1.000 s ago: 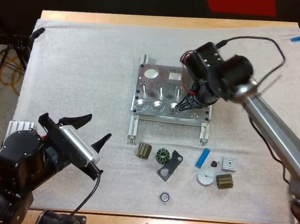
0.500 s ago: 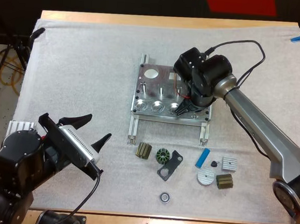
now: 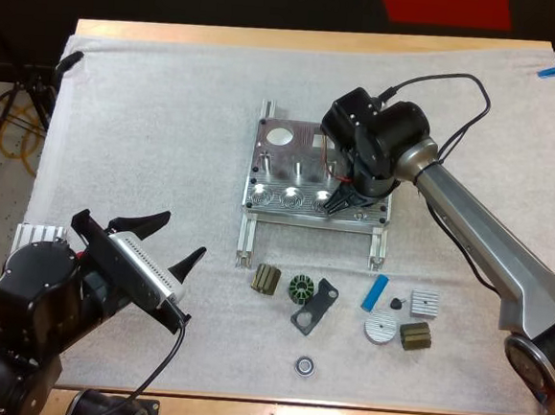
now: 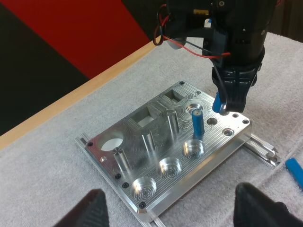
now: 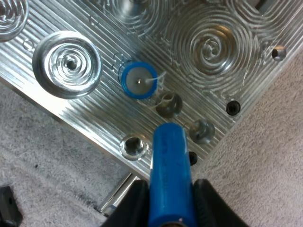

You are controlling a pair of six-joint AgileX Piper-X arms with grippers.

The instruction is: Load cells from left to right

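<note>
The metal fixture (image 3: 309, 172) lies mid-mat, and one blue cell (image 4: 197, 124) stands upright in it near its front right corner. My right gripper (image 3: 338, 203) hovers over that corner, shut on a second blue cell (image 5: 169, 170) that hangs tilted just beside the standing cell (image 5: 139, 80) and above a small empty hole (image 5: 169, 104). In the left wrist view that held cell (image 4: 218, 105) sits just above the plate (image 4: 156, 156). My left gripper (image 3: 167, 240) stands open at the mat's front left, holding nothing, its fingers (image 4: 94, 208) wide apart.
A loose blue cell (image 3: 376, 292) lies in front of the fixture's right rail. Beside it are small parts: a ribbed block (image 3: 266, 279), a stator ring (image 3: 300, 288), a black bracket (image 3: 316, 305), a bearing (image 3: 304, 365), a metal disc (image 3: 381, 326).
Over the last second my right arm came down over the fixture's front right corner with the blue cell, then held still. The left arm has not moved.
</note>
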